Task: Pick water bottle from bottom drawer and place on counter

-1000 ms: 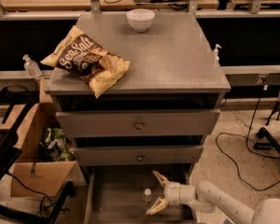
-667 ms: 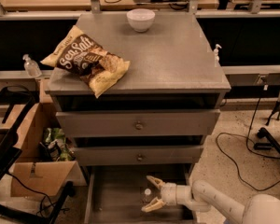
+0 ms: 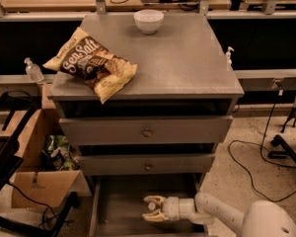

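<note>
We found the gripper [image 3: 148,208] inside the bottom drawer [image 3: 117,204], just above its floor, jaws narrowly apart.

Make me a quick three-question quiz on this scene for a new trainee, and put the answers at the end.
1. True or false: the gripper is down in the open bottom drawer.
2. What shares the counter with the chip bag? A mug; B white bowl; C plate.
3. How many knobbed drawer fronts sit above the open drawer?
Key: 1 true; 2 B; 3 two.
</note>
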Available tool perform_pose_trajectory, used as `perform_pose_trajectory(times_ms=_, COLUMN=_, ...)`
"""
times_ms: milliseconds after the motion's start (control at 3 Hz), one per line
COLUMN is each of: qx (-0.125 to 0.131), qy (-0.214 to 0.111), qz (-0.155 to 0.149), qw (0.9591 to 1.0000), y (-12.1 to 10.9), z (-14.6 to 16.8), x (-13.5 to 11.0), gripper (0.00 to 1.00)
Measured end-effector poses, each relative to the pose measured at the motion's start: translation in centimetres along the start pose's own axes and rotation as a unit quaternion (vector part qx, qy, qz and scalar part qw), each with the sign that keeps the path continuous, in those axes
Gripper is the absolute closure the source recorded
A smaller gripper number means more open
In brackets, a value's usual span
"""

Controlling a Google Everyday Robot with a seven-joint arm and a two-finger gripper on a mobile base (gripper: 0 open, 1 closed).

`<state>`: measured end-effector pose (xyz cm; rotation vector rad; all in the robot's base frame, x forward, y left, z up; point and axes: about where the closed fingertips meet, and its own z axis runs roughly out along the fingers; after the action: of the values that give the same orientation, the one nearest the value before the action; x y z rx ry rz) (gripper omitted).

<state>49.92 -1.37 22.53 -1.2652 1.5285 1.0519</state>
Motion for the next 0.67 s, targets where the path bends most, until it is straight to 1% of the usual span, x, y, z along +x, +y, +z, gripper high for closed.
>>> perform_pose_trajectory(times_ms=333, qx=-0.004, qy=0.001, qz=0.001, qw=1.0, y=0.15, z=0.21, x=-0.12, gripper=0.96)
perform_pose_trajectory(times_ms=667, qx=-0.004, qy=0.001, qz=0.001, qw=1.0, y=0.15, z=0.21, x=-0.13, gripper=1.0)
